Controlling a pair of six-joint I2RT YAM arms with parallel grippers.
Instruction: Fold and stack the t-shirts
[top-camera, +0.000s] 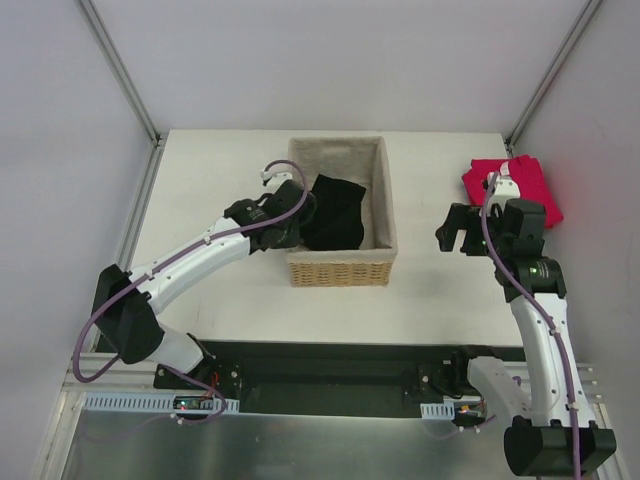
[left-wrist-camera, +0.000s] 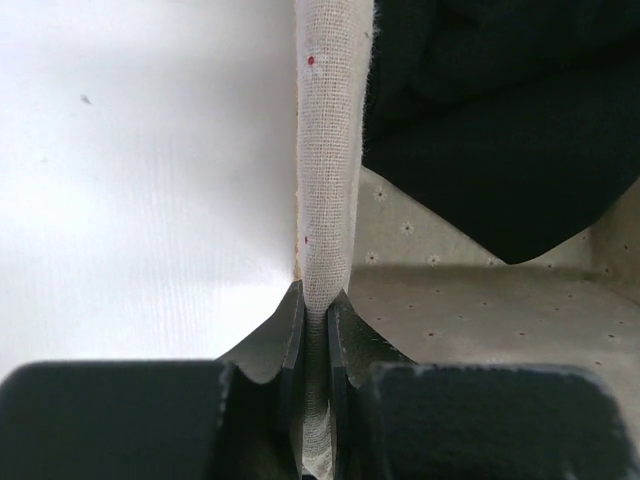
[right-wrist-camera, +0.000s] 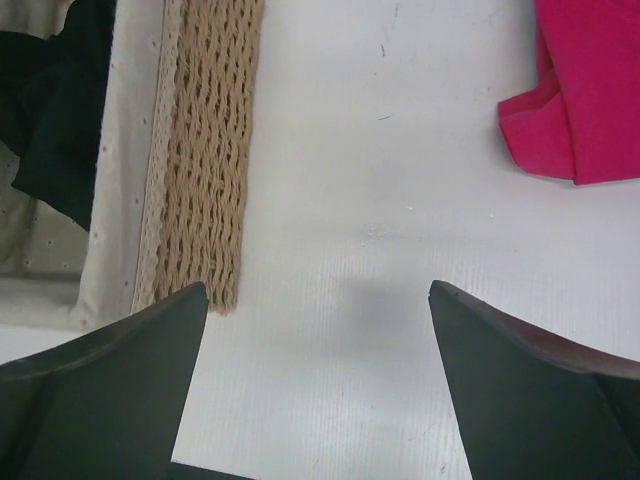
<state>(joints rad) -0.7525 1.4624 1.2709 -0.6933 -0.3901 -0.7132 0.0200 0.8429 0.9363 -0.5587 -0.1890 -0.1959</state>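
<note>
While the left gripper (top-camera: 298, 208) (left-wrist-camera: 315, 300) is pinched narrow on the cloth-lined left wall of the wicker basket (top-camera: 340, 270) (left-wrist-camera: 330, 150), the right gripper (top-camera: 452, 232) (right-wrist-camera: 318, 290) hangs with its jaws spread wide, holding nothing. It sits over bare table (top-camera: 200, 180), between the basket's right side and the red t-shirt (top-camera: 512, 188) (right-wrist-camera: 585, 90). The left wrist view shows both fingers (left-wrist-camera: 290, 330) squeezing the pale rim fabric from either side. The black t-shirt (top-camera: 335, 212) (left-wrist-camera: 500, 120) (right-wrist-camera: 60, 90) is bunched inside the basket on the dotted lining, toward the left wall, just beside the gripped rim; no print visible on it. The red t-shirt lies in a rough folded heap at the far right of the table, well apart from the basket, partly covered by the right arm in the top view. The basket stands upright mid-table. The right wrist view shows the woven wall (right-wrist-camera: 205, 150) at left and a corner of the red shirt at upper right.
</note>
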